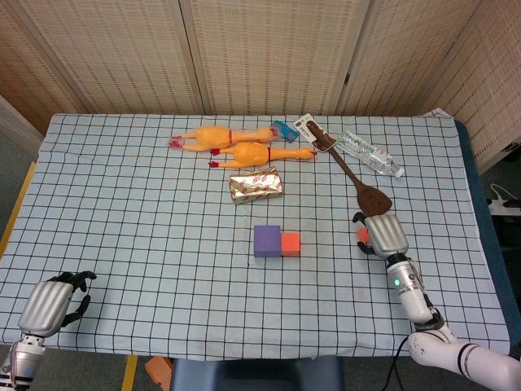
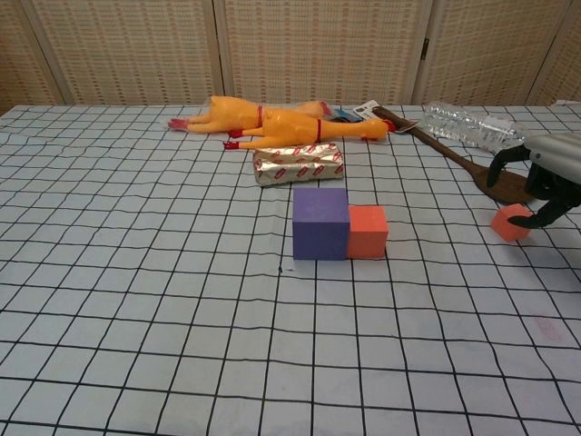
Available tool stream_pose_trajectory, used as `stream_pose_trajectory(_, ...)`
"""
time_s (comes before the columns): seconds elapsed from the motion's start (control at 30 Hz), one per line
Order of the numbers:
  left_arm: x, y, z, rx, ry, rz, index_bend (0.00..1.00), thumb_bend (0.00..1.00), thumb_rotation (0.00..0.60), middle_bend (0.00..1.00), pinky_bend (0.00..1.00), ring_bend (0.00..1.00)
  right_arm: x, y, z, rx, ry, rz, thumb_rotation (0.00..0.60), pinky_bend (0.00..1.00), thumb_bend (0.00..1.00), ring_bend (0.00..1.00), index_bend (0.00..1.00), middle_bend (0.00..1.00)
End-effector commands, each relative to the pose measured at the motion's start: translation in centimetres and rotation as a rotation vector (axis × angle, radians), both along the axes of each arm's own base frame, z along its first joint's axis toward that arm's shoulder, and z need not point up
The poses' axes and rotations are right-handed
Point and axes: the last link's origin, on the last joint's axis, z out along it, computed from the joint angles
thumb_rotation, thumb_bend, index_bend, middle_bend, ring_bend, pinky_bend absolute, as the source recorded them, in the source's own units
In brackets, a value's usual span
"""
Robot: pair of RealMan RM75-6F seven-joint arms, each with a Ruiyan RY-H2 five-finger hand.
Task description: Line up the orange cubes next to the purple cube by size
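My right hand [image 2: 552,177] hangs over the small orange cube [image 2: 510,222], fingers curved downward and spread, holding nothing that I can see. In the chest view one dark fingertip reaches across the cube's front to about its middle, and the others arch above its far side, so the cube lies directly under and slightly to the left of my palm. In the head view the hand [image 1: 383,235] covers most of that cube [image 1: 361,237], leaving only an orange sliver showing at its left edge. I cannot tell whether any finger actually touches it.

Out from there, well to the left, the purple cube [image 2: 320,222] stands on the surface [image 2: 136,300] with the larger orange cube [image 2: 368,232] touching its right face. The free spot for the small cube is just right of that larger one, between it and my hand. So I judge the coming move runs leftward along the row's line, and my right hand is far nearer than the other.

My left hand [image 1: 55,302] rests at the near left corner, fingers curled in on nothing, well apart from everything.
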Motion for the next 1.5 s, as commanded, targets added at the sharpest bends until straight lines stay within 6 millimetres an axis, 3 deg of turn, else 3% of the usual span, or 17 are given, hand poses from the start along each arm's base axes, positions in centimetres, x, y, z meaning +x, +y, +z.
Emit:
stream_pose_trajectory(0.03, 0.0, 0.0, 0.0, 0.000, -0.001, 0.001, 0.36, 0.45, 0.600, 0.50, 0.55, 0.40, -0.3, -0.1, 0.2, -0.002, 0.011, -0.004, 0.600, 0.93, 0.13, 0.95, 0.34, 0.97)
stream_pose_trajectory(0.53, 0.0, 0.0, 0.1, 0.005, -0.003, 0.002, 0.36, 0.45, 0.600, 0.50, 0.55, 0.40, -2.0, 0.0, 1.1, 0.004, 0.035, -0.043, 0.600, 0.93, 0.12, 0.95, 0.33, 0.97)
stream_pose_trajectory(1.2, 0.0, 0.0, 0.0, 0.002, -0.002, 0.001, 0.36, 0.45, 0.600, 0.50, 0.55, 0.40, -3.8, -0.8, -0.7, 0.017, 0.024, -0.089, 0.600, 0.93, 0.12, 0.96, 0.38, 0.97)
stream_pose_trajectory(1.5, 0.0, 0.0, 0.0, -0.002, -0.001, 0.000, 0.36, 0.45, 0.600, 0.50, 0.55, 0.40, -3.8, -0.8, -1.4, 0.014, 0.005, -0.078, 0.600, 0.94, 0.12, 0.96, 0.48, 0.97)
